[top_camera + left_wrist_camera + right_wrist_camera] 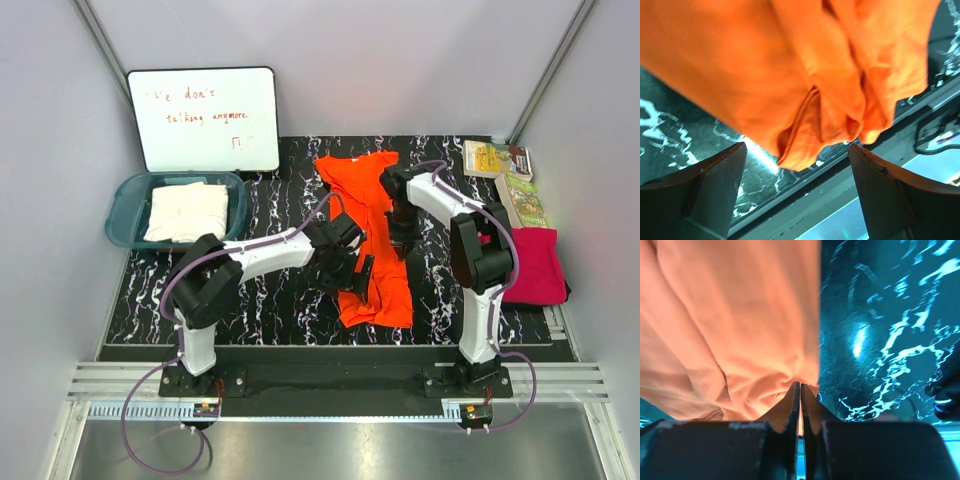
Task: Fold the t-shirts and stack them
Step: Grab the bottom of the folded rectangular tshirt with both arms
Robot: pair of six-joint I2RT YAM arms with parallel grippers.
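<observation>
Task progress and hand state, overhead and wrist views. Three garments lie in three separate places, so no stack exists yet. The cream-white t-shirt (187,212) lies as a flat, folded-looking pad inside the teal tub (122,200) at centre left. The magenta t-shirt (540,268) lies as a compact rectangle at the right edge of the tabletop (270,295), below the booklets (497,158) and partly hidden by the right arm. The orange t-shirt (360,185) occupies the centre as a long, narrow, wrinkled band running from upper centre down toward the near edge. It appears to be doubled lengthwise but not squared off. Judged from this layout, the orange garment is the piece in work and is about halfway folded. A crosswise fold and the gathering of all three shirts into one pile seem to be left.

The left hand (797,152) sits over the lower end of the band. Its jaws stand wide apart, the crumpled hem hangs between and beyond them, and nothing is gripped. The right hand (800,385) sits over the middle right edge of the band. Its jaws are almost together, with only a thin slit between them. Orange cloth puckers toward their tips, which suggests a light pinch on that edge.
</observation>
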